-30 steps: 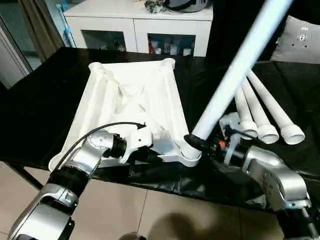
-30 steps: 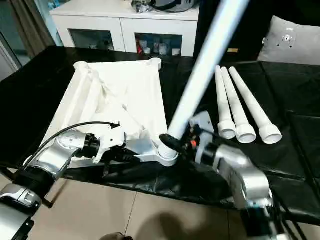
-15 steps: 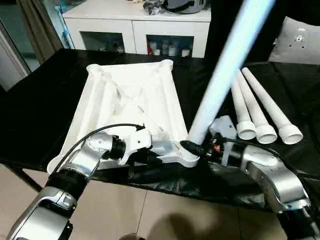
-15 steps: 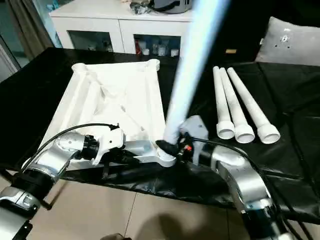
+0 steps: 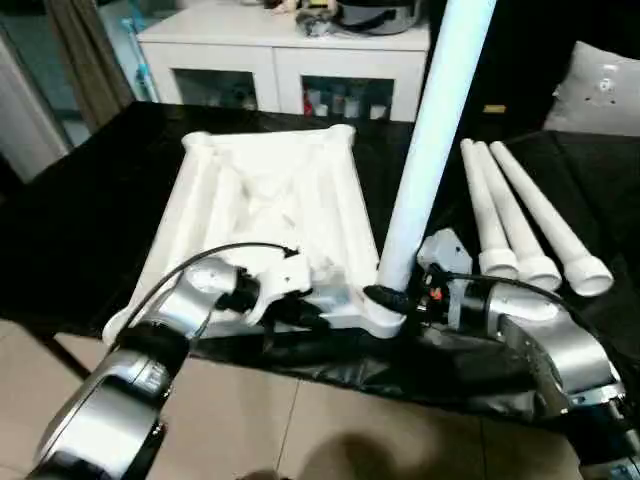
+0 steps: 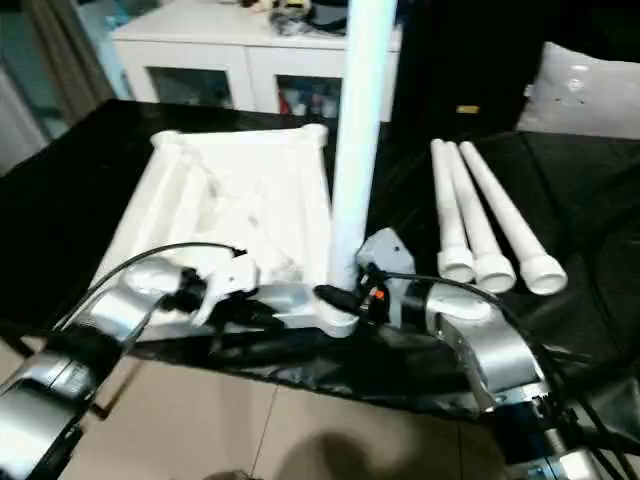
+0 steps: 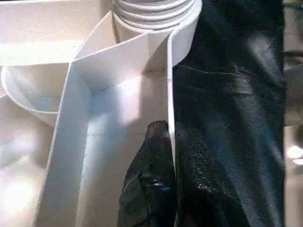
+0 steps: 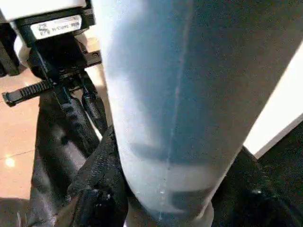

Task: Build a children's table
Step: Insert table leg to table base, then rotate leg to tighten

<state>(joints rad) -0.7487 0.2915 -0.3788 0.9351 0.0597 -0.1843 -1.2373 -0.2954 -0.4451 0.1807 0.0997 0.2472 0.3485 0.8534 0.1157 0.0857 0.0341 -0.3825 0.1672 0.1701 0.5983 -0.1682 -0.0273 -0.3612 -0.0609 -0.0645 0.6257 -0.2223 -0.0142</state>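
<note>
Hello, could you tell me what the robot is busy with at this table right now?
It is putting a children's table together. The white tabletop lies upside down on the black-covered table. The left gripper is shut on the tabletop's near edge wall, steadying it. The right gripper holds one leg near its base, standing close to upright at the near corner socket. Three more legs lie side by side to the right.
</note>
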